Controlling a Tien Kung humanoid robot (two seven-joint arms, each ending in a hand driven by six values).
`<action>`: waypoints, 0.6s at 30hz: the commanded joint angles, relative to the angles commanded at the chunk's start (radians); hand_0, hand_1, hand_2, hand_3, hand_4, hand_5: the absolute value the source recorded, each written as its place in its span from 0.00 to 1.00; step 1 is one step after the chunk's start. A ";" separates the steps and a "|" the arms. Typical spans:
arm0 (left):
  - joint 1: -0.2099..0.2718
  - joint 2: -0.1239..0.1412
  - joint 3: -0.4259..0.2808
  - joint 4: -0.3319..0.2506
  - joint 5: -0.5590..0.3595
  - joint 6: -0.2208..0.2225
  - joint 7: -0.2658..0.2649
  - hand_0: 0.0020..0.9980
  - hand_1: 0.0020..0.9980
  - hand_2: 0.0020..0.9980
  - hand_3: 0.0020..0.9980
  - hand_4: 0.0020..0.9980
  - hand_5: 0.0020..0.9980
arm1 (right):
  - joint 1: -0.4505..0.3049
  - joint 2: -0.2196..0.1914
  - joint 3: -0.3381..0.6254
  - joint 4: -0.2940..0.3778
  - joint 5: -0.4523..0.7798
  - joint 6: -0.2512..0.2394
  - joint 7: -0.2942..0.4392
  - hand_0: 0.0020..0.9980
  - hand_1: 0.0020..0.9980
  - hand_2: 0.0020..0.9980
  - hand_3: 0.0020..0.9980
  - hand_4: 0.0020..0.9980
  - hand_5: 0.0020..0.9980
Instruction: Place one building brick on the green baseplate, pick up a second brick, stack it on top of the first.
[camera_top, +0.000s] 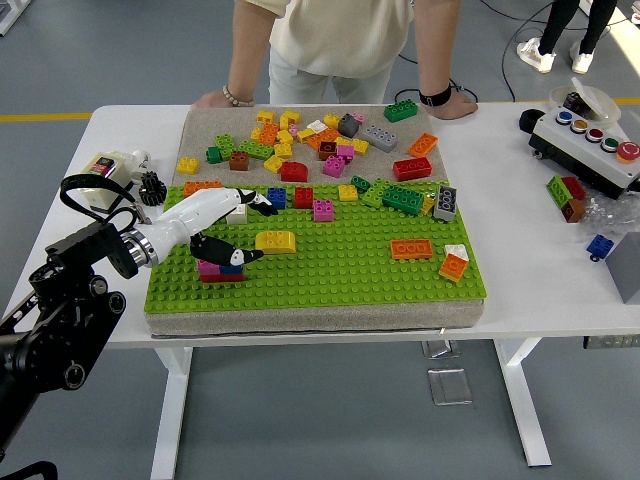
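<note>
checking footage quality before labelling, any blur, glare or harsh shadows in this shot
Head view: sharp overall, with even, diffuse light and no glare on the white table; only soft shadows under the bricks on the green baseplate; the left hand looks slightly soft; the person is cropped by the top edge.

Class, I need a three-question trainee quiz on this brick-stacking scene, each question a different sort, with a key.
1. True or false: the left hand is over the green baseplate.
2. Which brick lies just right of that hand? A yellow brick B purple brick C black brick
3. Fill in: both of the person's hands rest on the table's ____ edge.

Key: 1 true; 2 A; 3 far. The person's hands rest there, holding nothing.
</note>
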 joint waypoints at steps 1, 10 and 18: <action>-0.009 -0.003 0.000 0.010 0.002 0.000 0.000 0.88 0.80 0.77 0.80 0.90 0.17 | 0.001 -0.001 -0.002 0.000 0.000 0.001 0.000 0.74 0.66 0.71 0.60 0.92 0.50; -0.056 -0.029 -0.008 0.078 0.002 0.029 -0.003 0.84 0.79 0.76 0.80 0.88 0.16 | 0.003 -0.005 0.000 0.000 -0.001 0.005 0.003 0.74 0.66 0.71 0.60 0.92 0.50; -0.071 -0.056 -0.020 0.122 0.002 0.061 -0.001 0.83 0.76 0.70 0.66 0.71 0.10 | 0.005 -0.008 0.008 0.000 0.001 0.009 0.009 0.74 0.66 0.71 0.60 0.92 0.50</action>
